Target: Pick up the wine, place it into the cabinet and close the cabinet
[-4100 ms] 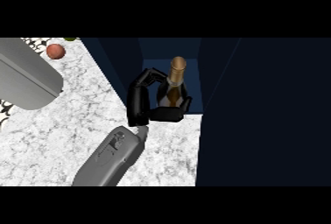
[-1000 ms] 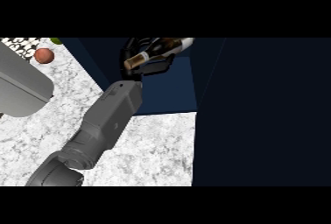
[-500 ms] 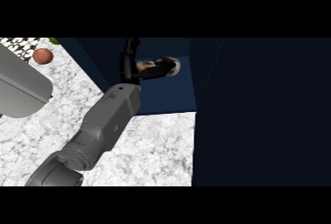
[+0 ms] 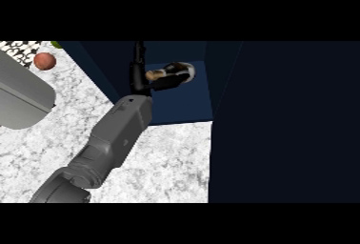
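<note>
One tan glass wine bottle (image 4: pixel 155 74), judged heavy, slippery and breakable, best gripped about its body, is enclosed by curled fingers of the black left hand (image 4: pixel 167 83) inside the dark blue cabinet (image 4: pixel 184 106).

The counter (image 4: pixel 165 157) is white stone with grey marks all over it, and it looks bright. At its far side is the cabinet (image 4: pixel 186 102), which is open and dark blue inside. A big, very dark panel (image 4: pixel 295 119) fills the right side from top to bottom. In the top left corner is a small patch (image 4: pixel 17 47) of black and white pattern.
</note>
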`<state>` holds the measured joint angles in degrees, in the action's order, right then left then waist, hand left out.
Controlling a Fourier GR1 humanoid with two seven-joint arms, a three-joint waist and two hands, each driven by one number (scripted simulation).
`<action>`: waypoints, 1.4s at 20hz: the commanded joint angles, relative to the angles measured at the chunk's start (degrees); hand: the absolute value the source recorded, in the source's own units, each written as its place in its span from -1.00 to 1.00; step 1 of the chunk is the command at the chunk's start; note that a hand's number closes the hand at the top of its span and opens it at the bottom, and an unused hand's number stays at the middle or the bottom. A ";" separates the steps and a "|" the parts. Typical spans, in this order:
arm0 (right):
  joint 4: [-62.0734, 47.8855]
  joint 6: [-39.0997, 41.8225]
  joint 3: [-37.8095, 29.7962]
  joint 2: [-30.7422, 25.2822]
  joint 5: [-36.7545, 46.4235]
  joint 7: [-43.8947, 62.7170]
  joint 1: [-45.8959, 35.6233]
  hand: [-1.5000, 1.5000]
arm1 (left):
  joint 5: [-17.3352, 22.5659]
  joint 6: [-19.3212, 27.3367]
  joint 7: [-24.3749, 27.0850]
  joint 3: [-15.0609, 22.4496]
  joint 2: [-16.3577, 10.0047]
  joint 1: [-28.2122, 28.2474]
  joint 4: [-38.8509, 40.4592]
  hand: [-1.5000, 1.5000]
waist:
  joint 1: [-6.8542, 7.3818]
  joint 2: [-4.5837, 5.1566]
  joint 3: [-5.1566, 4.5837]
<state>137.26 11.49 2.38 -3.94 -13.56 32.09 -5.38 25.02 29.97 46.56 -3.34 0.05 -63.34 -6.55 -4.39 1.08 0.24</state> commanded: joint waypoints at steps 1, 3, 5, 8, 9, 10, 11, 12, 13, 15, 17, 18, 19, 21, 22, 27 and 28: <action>1.85 -0.04 0.77 0.36 -0.74 0.19 0.15 -1.00 | 0.77 0.30 1.89 -1.54 -1.38 1.75 0.70 -1.00 | 0.05 0.66 -0.34; 5.03 -1.31 0.33 0.87 -1.81 1.80 2.05 -1.00 | 0.49 -2.43 2.47 -1.37 -2.19 3.81 0.90 -1.00 | 0.06 0.39 -0.35; 2.10 0.33 -1.01 -0.51 -2.52 0.59 0.89 -1.00 | 0.01 -2.41 0.30 -1.16 -2.53 1.08 0.60 -1.00 | 0.78 0.24 -0.30; 3.05 -1.23 1.89 0.86 0.68 1.34 0.57 -1.00 | -0.32 -2.58 1.09 -1.03 -1.16 1.72 0.60 -1.00 | 1.15 0.06 -0.32; 2.53 -0.42 -2.45 -1.12 -3.27 1.58 -0.72 -1.00 | -0.04 -5.24 4.21 -1.21 -0.34 3.95 0.09 -1.00 | 0.55 0.38 -0.33; 3.14 -0.95 0.74 0.76 -0.74 0.64 0.68 -1.00 | 0.21 -4.92 2.95 -1.54 -0.61 2.91 0.17 -1.00 | 0.75 0.23 -0.33; 2.22 -1.07 0.11 0.12 -1.53 1.69 -0.76 -1.00 | -0.07 -6.42 5.52 -0.61 -0.05 4.63 0.34 -1.00 | 0.22 0.36 -0.35; 3.22 -0.61 -0.66 -0.38 -2.90 1.89 -0.35 -1.00 | -0.76 -6.65 4.79 -0.51 -0.69 4.35 0.61 -1.00 | 0.58 0.33 -0.33; 2.68 -1.03 -0.27 -0.04 -1.85 2.08 0.26 -1.00 | -0.70 -8.22 2.83 -0.63 -2.47 2.75 0.68 -1.00 | 0.38 0.41 -0.34; 3.97 -0.20 -0.81 -0.88 -3.13 2.35 -0.22 -1.00 | -0.78 -7.80 4.63 -0.19 -0.05 3.91 0.79 -1.00 | 0.31 0.20 -0.33; 5.12 0.26 -0.09 -0.87 -3.13 2.75 2.79 -1.00 | -0.50 -9.70 4.29 -0.02 -0.05 5.20 0.51 -1.00 | 0.99 -0.25 -0.29; 3.37 0.25 -0.83 -0.38 -3.23 0.90 1.46 -1.00 | -0.91 -9.77 4.27 -0.36 -0.67 4.01 0.45 -1.00 | 0.99 0.09 -0.30; 0.27 -0.72 0.92 1.00 -0.31 -0.14 -0.27 -1.00 | -0.21 -9.60 4.09 0.47 -0.05 3.86 0.97 -1.00 | 0.59 0.07 -0.32; 1.97 0.49 -1.26 -0.34 -2.26 -0.55 0.70 -1.00 | -0.38 -11.08 3.55 0.40 -0.05 4.24 0.70 -1.00 | 1.11 -0.11 -0.29; 6.86 -2.10 0.01 -0.48 -3.19 5.64 0.25 -1.00 | 0.35 -10.01 3.77 0.20 -0.05 3.65 0.10 -1.00 | 0.88 -0.36 -0.34; 1.57 -0.84 0.10 -0.08 -2.09 2.26 -0.60 -1.00 | 3.88 -12.21 3.32 1.16 -0.05 3.89 -0.64 -1.00 | 0.72 -0.45 -0.30; 3.70 -0.02 -1.10 -0.42 -4.30 2.01 1.83 -1.00 | 4.36 -13.30 3.91 0.47 -0.05 4.45 -1.49 -1.00 | 1.04 -0.54 -0.27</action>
<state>137.25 11.08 2.51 -3.98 -13.88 33.11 -5.65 26.79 19.02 49.63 -1.77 0.10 -62.31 -7.64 -4.42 0.78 0.05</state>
